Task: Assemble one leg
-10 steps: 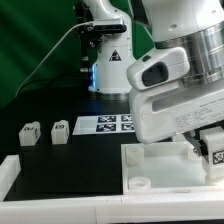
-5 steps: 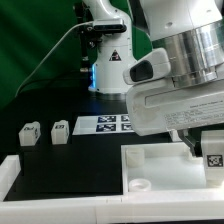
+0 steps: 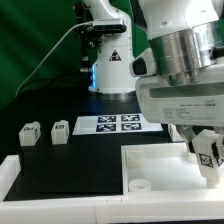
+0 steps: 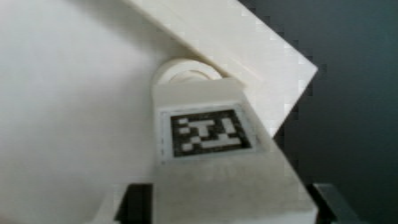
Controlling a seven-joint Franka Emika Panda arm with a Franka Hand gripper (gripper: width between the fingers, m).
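Note:
My gripper [image 3: 205,150] is shut on a leg [image 3: 207,156], a small white block with a black-and-white tag, and holds it upright over the near right corner of the large white slab [image 3: 160,165]. In the wrist view the leg [image 4: 214,140] fills the middle between my fingers [image 4: 135,205], and its far end points at a round socket [image 4: 185,72] in the slab [image 4: 71,100]. I cannot tell whether the leg touches the socket. Two more legs [image 3: 60,131] lie on the black table at the exterior view's left.
The marker board [image 3: 115,123] lies flat on the table behind the slab. A white rail [image 3: 60,205] runs along the front edge. The arm's base [image 3: 108,60] stands at the back. A second socket [image 3: 141,184] shows at the slab's near left corner.
My wrist has turned, and the held leg has shifted slightly down and toward the exterior view's left over the slab's corner. The two legs on the table have not moved.

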